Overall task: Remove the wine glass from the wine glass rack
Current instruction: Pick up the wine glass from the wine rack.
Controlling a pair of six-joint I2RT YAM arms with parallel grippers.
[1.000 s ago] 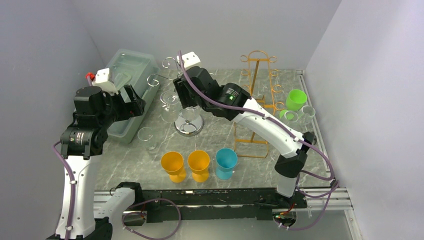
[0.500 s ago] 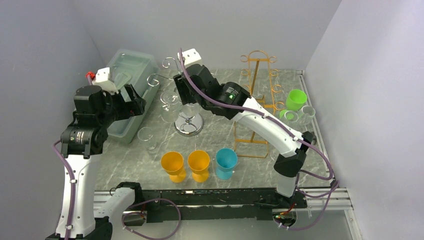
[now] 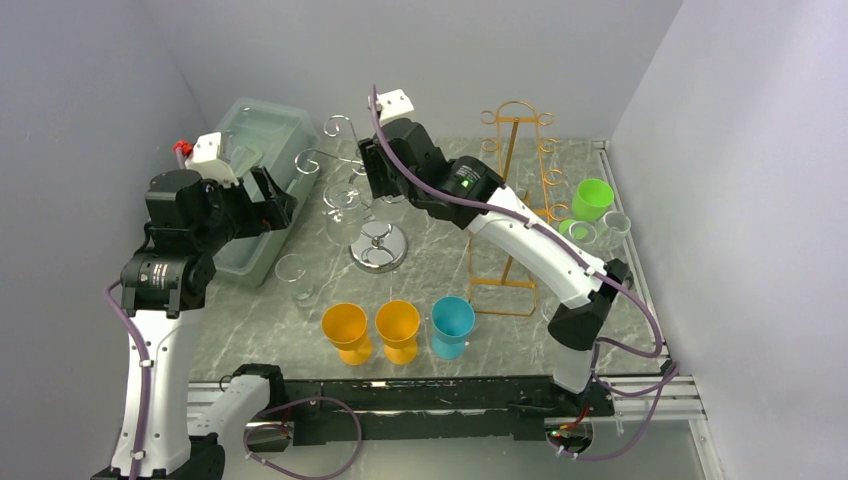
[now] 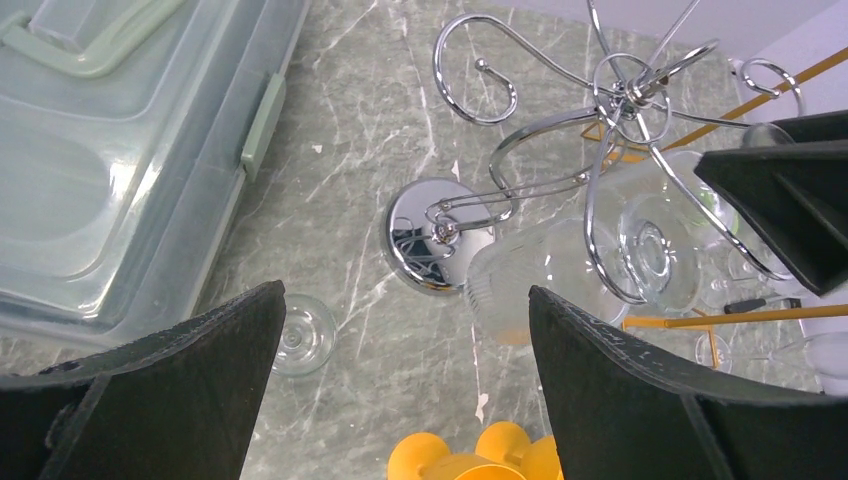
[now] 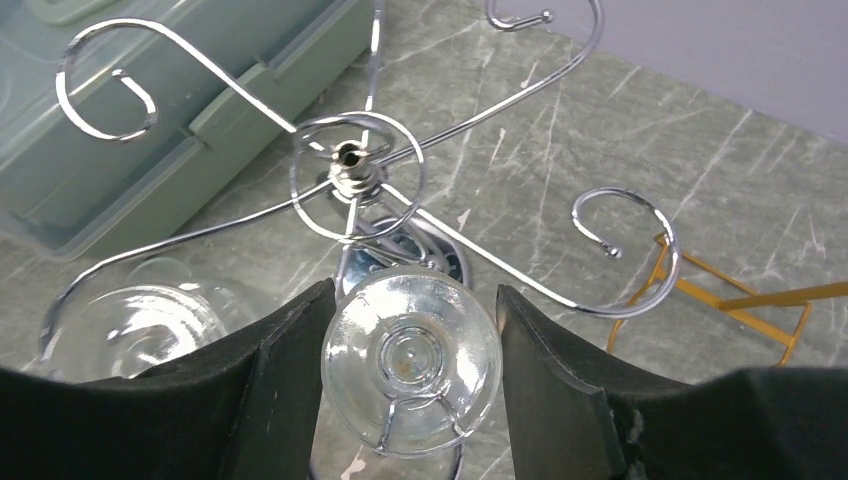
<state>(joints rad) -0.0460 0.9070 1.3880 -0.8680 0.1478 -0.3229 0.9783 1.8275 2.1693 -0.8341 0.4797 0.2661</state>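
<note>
**Slide the glass out of its hook**

The glass [image 5: 410, 362] hangs upside down on the rack [image 5: 350, 158], with its foot caught in a wire hook. The right gripper [image 5: 412, 300] is grasping it, one finger on each side. The left gripper [image 4: 407, 295] is spread wide near the box [image 3: 262, 140] and holds nothing.

I think the best way is to pull the glass slowly and flat along the hook to its open end. Do not tip it or squeeze harder. A second glass [image 5: 150, 320] hangs just beside it, and a bump could make it swing.

The table [image 5: 600, 130] is grey stone with white lines. It looks hard, so a dropped glass could break. Pale walls stand close around it. Two orange cups [image 3: 372, 326] and a blue cup [image 3: 452, 320] stand near the front, and a gold rack [image 3: 510, 200] is on the right.
</note>
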